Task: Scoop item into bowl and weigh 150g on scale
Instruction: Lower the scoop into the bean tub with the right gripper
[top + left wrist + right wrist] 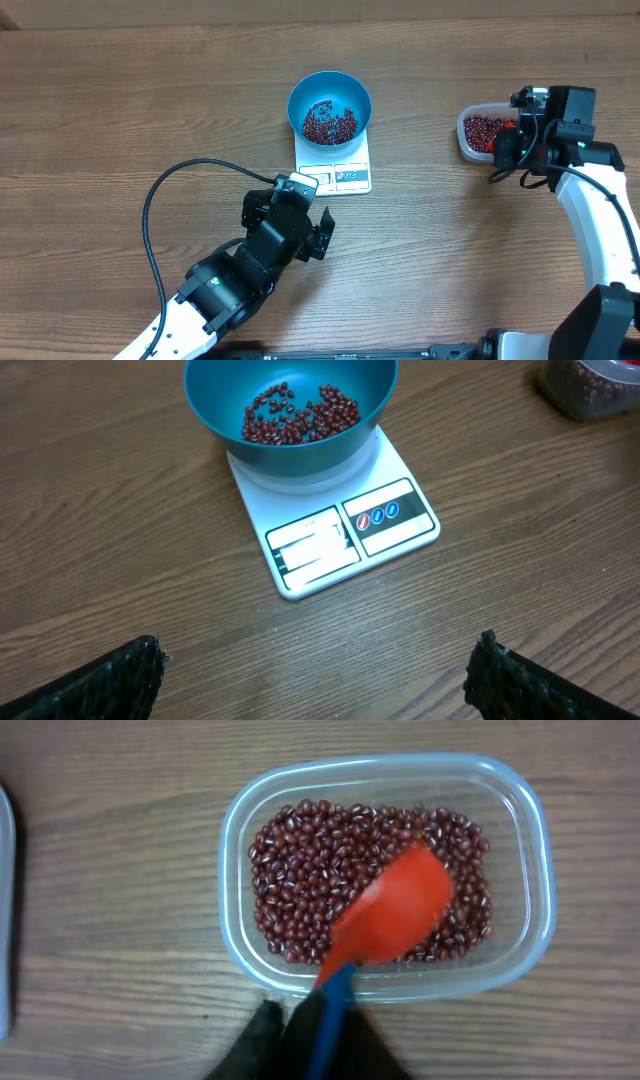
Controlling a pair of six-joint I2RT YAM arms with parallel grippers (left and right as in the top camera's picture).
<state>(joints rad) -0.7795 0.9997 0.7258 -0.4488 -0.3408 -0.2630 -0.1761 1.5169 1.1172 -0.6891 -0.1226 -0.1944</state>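
well, on the brown table the left gripper hangs just near the white scale, fingers spread wide, holding nothing. the right gripper is closer to the food and is pinched on the blue handle of the scoop. the blue bowl sits on the scale, well to its left. the clear tub is right below it. the scoop points away to the left, its red end resting on the beans in the tub. some beans lie in the bowl too.
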